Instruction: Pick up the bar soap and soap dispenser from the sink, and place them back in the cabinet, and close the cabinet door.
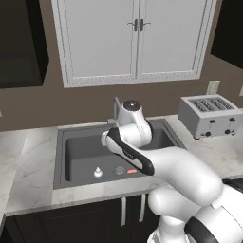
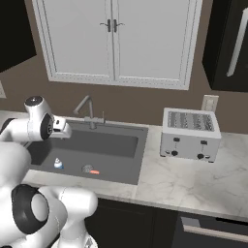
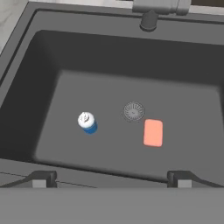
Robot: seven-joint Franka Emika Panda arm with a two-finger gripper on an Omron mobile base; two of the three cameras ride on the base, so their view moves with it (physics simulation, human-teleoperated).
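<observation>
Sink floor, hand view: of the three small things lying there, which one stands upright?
The soap dispenser, blue with a white pump top, stands upright. The bar soap lies flat and the drain ring sits flush in the sink floor.

We are noting the faucet point(image 3: 161, 9) being cut off by the hand view's top edge; the arm is hiding part of the sink point(image 1: 76, 152) in the left base view.

- The sink point(image 3: 26, 65), a dark grey basin, is set into the marble countertop point(image 2: 193, 179).
- On the sink floor the soap dispenser point(image 3: 88, 123) stands upright, left of the drain point(image 3: 134, 110).
- The bar soap point(image 3: 153, 132) lies flat just beside the drain, toward the front edge.
- A toaster point(image 2: 189, 133) stands on the countertop right of the sink, near the back wall.
</observation>
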